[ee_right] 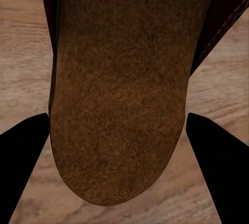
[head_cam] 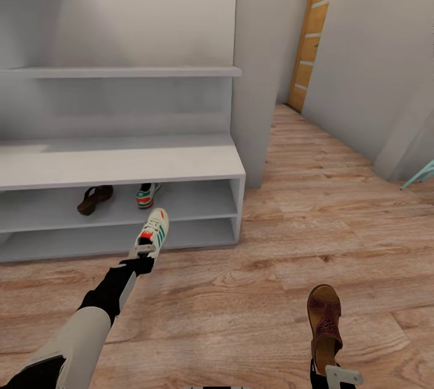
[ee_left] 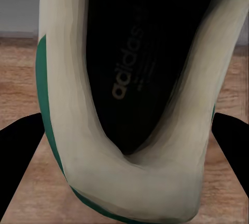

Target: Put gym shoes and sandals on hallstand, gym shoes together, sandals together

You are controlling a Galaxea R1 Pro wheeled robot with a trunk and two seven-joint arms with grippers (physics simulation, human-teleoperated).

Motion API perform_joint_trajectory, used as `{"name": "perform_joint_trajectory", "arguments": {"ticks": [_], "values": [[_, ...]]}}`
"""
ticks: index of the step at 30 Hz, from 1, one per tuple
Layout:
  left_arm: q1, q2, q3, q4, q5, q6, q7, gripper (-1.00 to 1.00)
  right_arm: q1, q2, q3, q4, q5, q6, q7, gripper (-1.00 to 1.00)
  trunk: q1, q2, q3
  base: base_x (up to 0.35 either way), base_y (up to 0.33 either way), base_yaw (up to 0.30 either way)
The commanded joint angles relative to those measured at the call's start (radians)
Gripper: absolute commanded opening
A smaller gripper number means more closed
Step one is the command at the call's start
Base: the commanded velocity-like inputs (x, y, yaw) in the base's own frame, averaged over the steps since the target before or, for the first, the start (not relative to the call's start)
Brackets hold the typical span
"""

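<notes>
Left gripper (head_cam: 143, 255) clamping the heel of 1 gym shoe (head_cam: 152, 231), toe pointing ahead toward the shoe rack (head_cam: 120, 166). Beyond it, on the rack's shelf just under the bench top, sitting near each other: second gym shoe (head_cam: 146, 194) and 1 sandal (head_cam: 94, 199). Right gripper (head_cam: 328, 371) gripping the other sandal (head_cam: 324, 326) above the floor (head_cam: 337, 208).

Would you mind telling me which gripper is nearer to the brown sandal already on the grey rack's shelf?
Left. The left gripper holds a white sneaker just below and right of that sandal; the right gripper holds the other sandal far off.
</notes>
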Motion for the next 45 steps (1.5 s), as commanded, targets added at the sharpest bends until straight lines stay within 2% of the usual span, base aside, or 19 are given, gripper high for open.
{"name": "perform_joint_trajectory", "arguments": {"ticks": [1,4,5,9,22,36,45], "values": [[-0.006,-0.002,0.007,-0.002,-0.011,0.011,-0.003,-1.00,0.000,0.000,0.001,0.001,0.007,0.000,-0.007,-1.00,0.000,0.000,0.001,0.000,0.000,0.000],[-0.023,-0.005,0.007,-0.003,-0.013,0.027,-0.002,-1.00,0.000,0.000,0.001,0.001,0.007,0.000,-0.007,-1.00,0.000,0.000,0.005,0.000,0.000,0.000],[-0.031,-0.005,0.007,-0.003,-0.013,0.079,-0.002,-1.00,0.000,0.000,0.001,0.001,0.007,0.000,-0.007,-1.00,0.000,0.000,0.007,0.000,0.000,0.000],[-0.044,-0.006,0.006,-0.005,-0.014,0.107,-0.001,-1.00,-0.001,0.000,0.001,0.001,0.007,0.000,-0.007,-1.00,0.000,0.000,0.013,0.000,0.000,0.000],[-0.046,-0.006,0.005,-0.030,-0.015,0.114,-0.001,-1.00,0.000,0.000,0.000,0.001,0.007,0.001,-0.007,-1.00,0.000,0.000,0.025,0.009,0.000,0.000],[-0.043,-0.006,0.007,-0.031,-0.015,0.111,0.000,-1.00,-0.001,0.000,0.000,0.001,0.007,0.001,-0.007,-1.00,0.000,0.000,0.026,0.145,0.000,0.000],[-0.041,-0.006,0.007,-0.031,-0.015,0.111,0.000,-1.00,0.000,0.000,0.001,0.001,0.007,0.001,-0.007,-1.00,0.000,0.000,0.026,0.307,0.000,0.000]]}}
